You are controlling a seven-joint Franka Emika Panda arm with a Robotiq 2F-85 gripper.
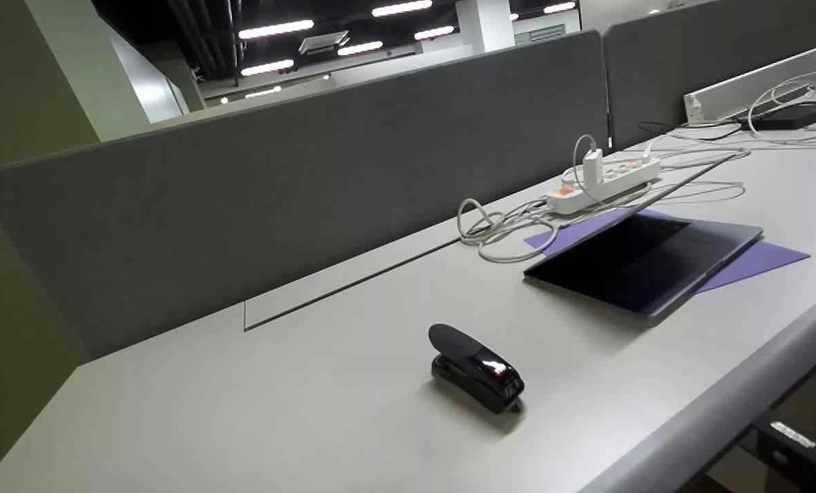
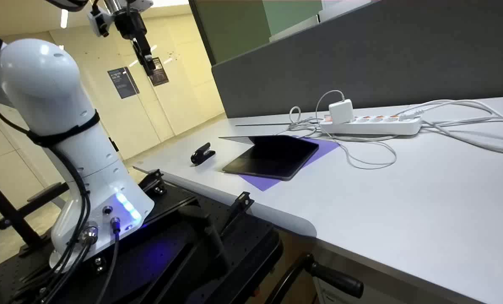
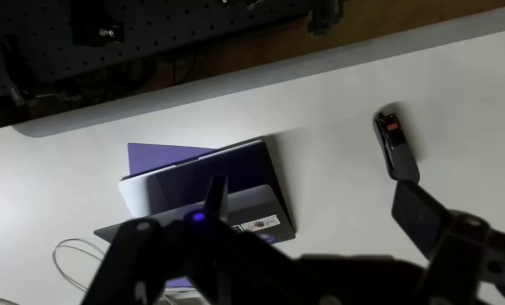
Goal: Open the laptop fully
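Laptop [image 2: 268, 164] sits half-raised on the desk [image 2: 403, 202], partly over a purple sheet [image 2: 261, 183]; black stapler [image 1: 476, 373] lies nearby. Gripper [image 3: 311, 199] hangs raised, apart from the laptop, jaws spread wide, released.

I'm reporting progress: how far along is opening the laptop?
Not done yet: the laptop is partly open, its lid raised at an angle above the base. In hand: nothing; the open gripper hovers apart from the lid. Left: swinging the lid fully back, since it leans over the base.
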